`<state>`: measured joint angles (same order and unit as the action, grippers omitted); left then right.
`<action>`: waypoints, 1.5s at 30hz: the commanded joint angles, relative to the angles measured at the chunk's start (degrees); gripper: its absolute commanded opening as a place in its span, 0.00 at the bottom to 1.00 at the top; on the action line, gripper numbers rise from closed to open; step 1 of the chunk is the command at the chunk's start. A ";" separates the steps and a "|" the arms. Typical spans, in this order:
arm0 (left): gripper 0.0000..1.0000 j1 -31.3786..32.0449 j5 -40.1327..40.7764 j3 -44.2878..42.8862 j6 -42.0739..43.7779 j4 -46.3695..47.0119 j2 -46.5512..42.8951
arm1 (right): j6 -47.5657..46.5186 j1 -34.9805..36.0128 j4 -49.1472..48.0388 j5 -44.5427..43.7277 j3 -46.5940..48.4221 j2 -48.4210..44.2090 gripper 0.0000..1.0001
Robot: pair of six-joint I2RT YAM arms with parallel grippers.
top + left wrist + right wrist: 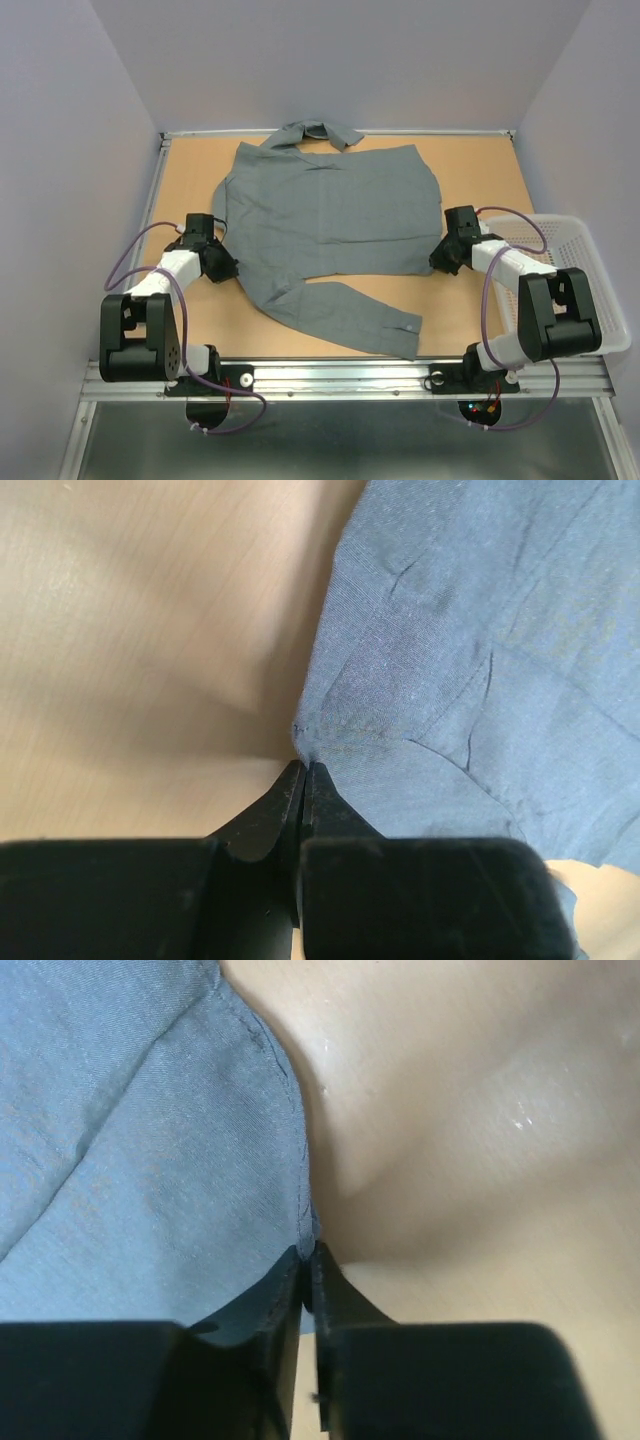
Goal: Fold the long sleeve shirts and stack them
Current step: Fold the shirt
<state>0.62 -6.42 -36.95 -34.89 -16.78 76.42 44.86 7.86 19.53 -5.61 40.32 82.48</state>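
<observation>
The grey long sleeve shirt (330,210) lies spread on the wooden table (480,170), collar at the left. One sleeve (345,318) runs diagonally to the front, its cuff near the table's front edge. My left gripper (228,264) is shut on the shirt's left edge; in the left wrist view the jaws (303,770) pinch the cloth (470,630). My right gripper (440,258) is shut on the shirt's lower right corner; in the right wrist view the jaws (309,1253) pinch the hem of the cloth (130,1140).
A white mesh basket (590,270) stands at the table's right edge, beside the right arm. Grey walls enclose the table on the left, the back and the right. A metal rail (340,378) runs along the front.
</observation>
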 commanded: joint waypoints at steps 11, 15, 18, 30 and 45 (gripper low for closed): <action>0.00 0.08 4.13 -7.08 3.60 -11.70 -6.46 | -8.56 -0.30 15.69 -0.82 2.75 -6.71 0.01; 0.00 0.08 4.04 -7.08 4.22 -14.25 -8.92 | -10.14 -0.21 19.49 0.07 6.43 -8.38 0.01; 0.00 -0.01 4.57 -8.40 4.66 -14.87 -8.58 | -10.93 -0.30 20.46 0.59 9.24 -7.34 0.01; 0.00 -2.03 2.47 -18.06 4.92 -10.91 -0.41 | -15.68 -1.35 20.46 0.33 27.60 6.36 0.00; 0.03 -2.03 0.18 -23.43 6.33 -7.04 10.06 | -16.83 -1.79 20.46 -0.11 35.28 17.10 0.01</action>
<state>-1.04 -5.56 -58.57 -29.82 -24.75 85.84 28.64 6.66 40.03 -4.75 73.80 99.18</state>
